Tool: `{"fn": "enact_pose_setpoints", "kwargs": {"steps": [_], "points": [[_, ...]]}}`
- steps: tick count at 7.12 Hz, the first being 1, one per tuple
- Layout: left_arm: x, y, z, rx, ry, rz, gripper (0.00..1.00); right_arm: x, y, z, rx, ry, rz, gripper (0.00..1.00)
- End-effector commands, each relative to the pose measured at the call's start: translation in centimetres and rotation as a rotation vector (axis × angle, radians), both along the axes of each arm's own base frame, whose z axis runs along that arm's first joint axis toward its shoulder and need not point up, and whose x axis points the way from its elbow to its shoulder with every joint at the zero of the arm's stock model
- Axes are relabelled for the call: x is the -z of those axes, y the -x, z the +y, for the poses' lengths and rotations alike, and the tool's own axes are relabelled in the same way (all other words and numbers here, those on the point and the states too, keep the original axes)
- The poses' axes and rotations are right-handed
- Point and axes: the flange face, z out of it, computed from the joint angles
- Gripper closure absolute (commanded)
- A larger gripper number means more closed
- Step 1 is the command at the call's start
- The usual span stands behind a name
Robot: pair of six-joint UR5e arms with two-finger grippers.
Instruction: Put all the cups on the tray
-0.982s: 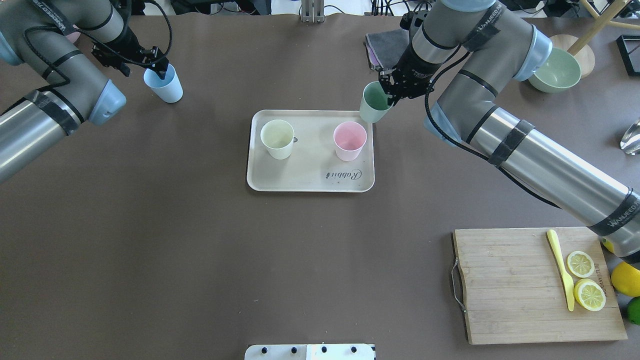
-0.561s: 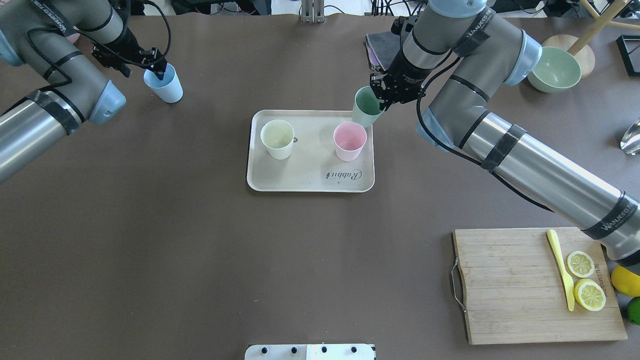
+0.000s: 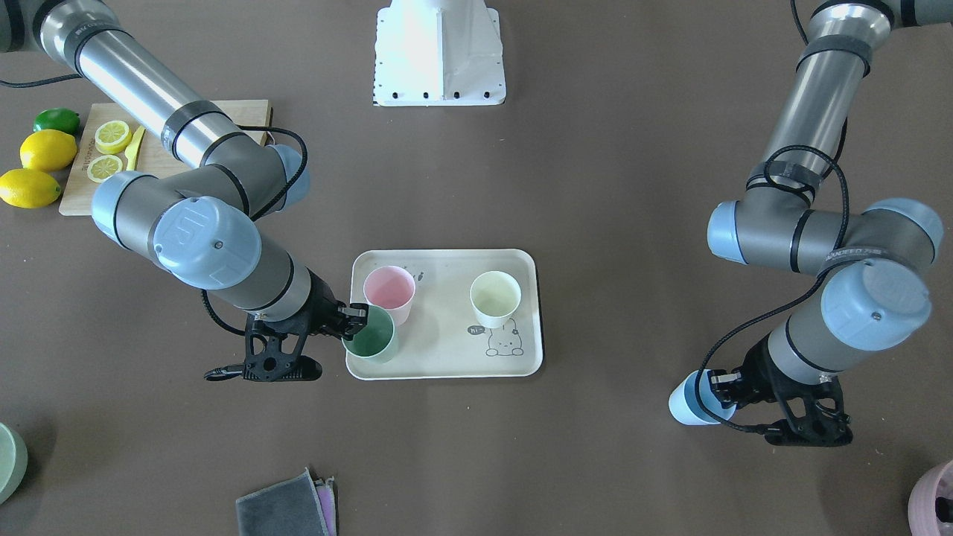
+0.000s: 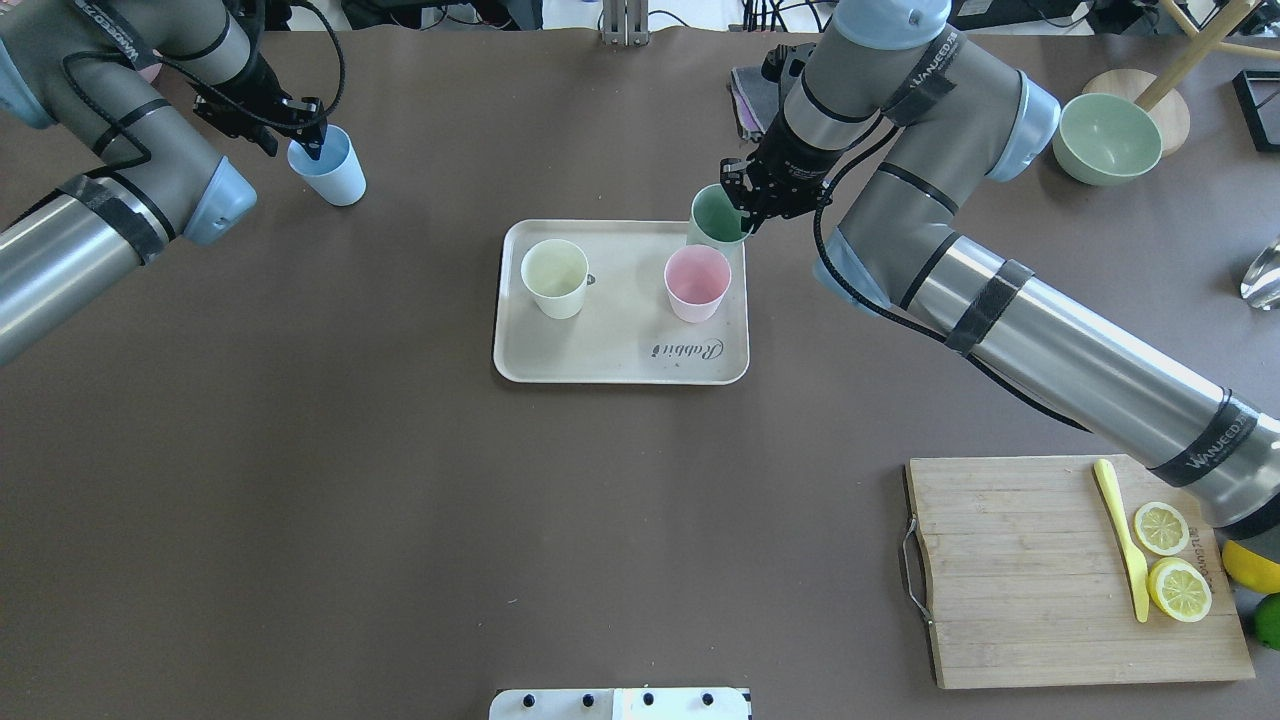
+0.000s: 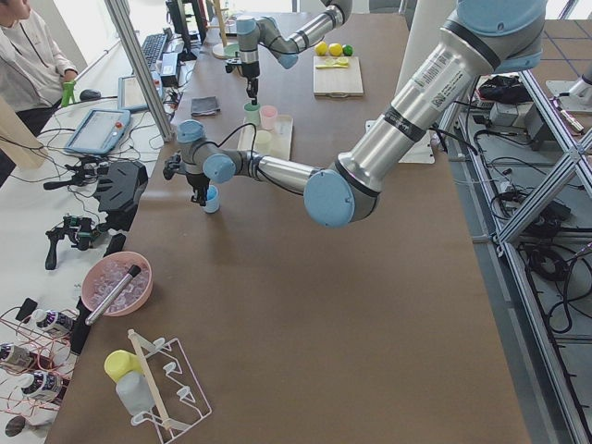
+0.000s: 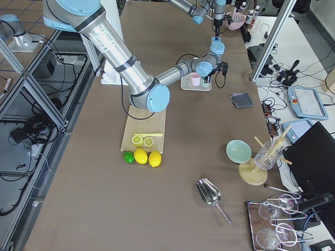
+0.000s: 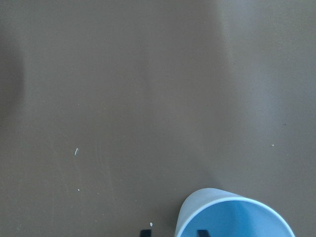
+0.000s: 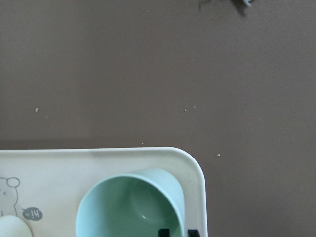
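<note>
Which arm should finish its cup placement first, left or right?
Right. The right gripper holds the sage green tapered cup by the rim, over a corner of the cream rectangular tray. The left gripper only straddles the rim of the light blue cup, far from the tray.

Bright, even light falls from above onto the matte table [image 4: 400, 500]. Shadows are soft and short, with a thin dark one edging the tray [image 3: 439, 353]. The steel tube of the right arm [image 4: 1080, 350] carries a pale sheen, and the white base [image 3: 439, 52] is washed out. Wrist views are slightly soft; side views bow at their edges.
</note>
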Motion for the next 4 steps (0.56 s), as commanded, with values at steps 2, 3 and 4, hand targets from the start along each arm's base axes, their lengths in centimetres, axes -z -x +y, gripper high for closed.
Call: {"fn": "enact_pose_setpoints", "kwargs": {"steps": [2, 3, 4], "points": [[6.4, -2.3, 0.7, 0.057, 0.017, 0.074, 1.0, 1.8, -1.2, -0.8, -0.012, -0.031, -0.018, 0.0], [10.5, -5.7, 2.2, 0.079, 0.044, 0.123, 1.0, 1.3, -3.4, -2.2, -0.034, -0.031, -0.018, 0.0], [14.8, -9.2, 3.4, 0.105, 0.083, 0.168, 1.0, -0.7, -6.4, -3.4, -0.032, -0.048, -0.012, 0.0]]}}
